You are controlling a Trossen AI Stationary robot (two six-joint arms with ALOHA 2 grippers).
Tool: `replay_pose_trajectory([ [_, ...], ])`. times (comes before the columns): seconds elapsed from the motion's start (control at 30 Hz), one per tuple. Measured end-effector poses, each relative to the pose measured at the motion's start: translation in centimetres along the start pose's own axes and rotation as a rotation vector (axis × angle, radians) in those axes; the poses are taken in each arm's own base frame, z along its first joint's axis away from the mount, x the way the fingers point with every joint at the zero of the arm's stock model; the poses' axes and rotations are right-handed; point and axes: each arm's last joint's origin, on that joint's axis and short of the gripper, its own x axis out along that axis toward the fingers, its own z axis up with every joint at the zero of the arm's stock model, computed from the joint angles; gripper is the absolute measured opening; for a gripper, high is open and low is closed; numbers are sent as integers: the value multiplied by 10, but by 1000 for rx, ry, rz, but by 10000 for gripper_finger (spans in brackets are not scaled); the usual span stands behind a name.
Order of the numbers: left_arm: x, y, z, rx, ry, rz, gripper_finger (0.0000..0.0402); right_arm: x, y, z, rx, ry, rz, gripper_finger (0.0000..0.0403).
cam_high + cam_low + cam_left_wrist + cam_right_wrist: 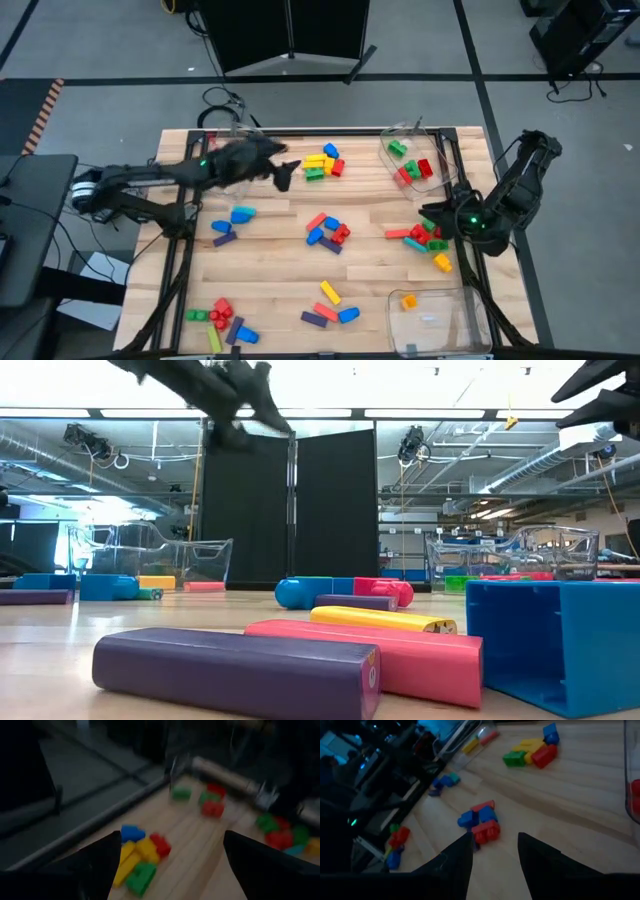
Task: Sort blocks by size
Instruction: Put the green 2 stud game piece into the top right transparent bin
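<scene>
Pale slatted wooden tabletop (pixel 280 265) edged by a dark metal frame, strewn with small glossy plastic toy bricks in several loose clusters. Upper centre of the overhead frame: yellow, green, blue and red brick cluster (pixel 323 163), just right of the dark left gripper (pixel 285 172), fingers spread wide with nothing between them; same cluster in the left wrist picture (pixel 137 857) lying between and beyond the two parted dark fingers (pixel 102 862). Behind that arm, a clear plastic bin at the upper left table corner (pixel 222 135), partly hidden by the arm. Upper right: a second clear plastic bin (pixel 385 150) holding green and red bricks (pixel 412 165). Centre of the table: red, blue and purple brick knot (pixel 328 231), seen also past the right wrist's fingers (pixel 481 821). Right side: dark right gripper (pixel 432 215) poised over the red, green and yellow pile (pixel 425 240), fingers partly apart with nothing seen held. Lower right: a third clear bin (pixel 470 320) with one orange stub (pixel 408 300) inside. Left of centre: blue and purple pieces (pixel 232 222). Bottom left: red, green, blue and yellow group (pixel 220 322). Bottom centre: yellow bar, purple bar, red bar and blue brick (pixel 349 314). Up close in the table-level picture: smooth rounded purple bar (pixel 235 670), pink-red bar (pixel 385 650), yellow bar (pixel 385 619) and a hollow blue brick (pixel 560 640) filling the lower right and blocking what lies behind.
</scene>
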Motion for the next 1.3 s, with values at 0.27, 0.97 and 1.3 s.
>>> replay_pose_trajectory([
  [0.27, 88, 17, -11, 234, 266, -155, 355, 7, 3, 6, 82, -57, -33, 165],
  [0.97, 187, 25, -79, 598, 891, -165, 355, 26, 10, 7, 42, -101, -137, 166],
  [1.3, 181, 23, -79, 564, 934, -239, 328, 28, 11, 6, 47, -70, -145, 166],
])
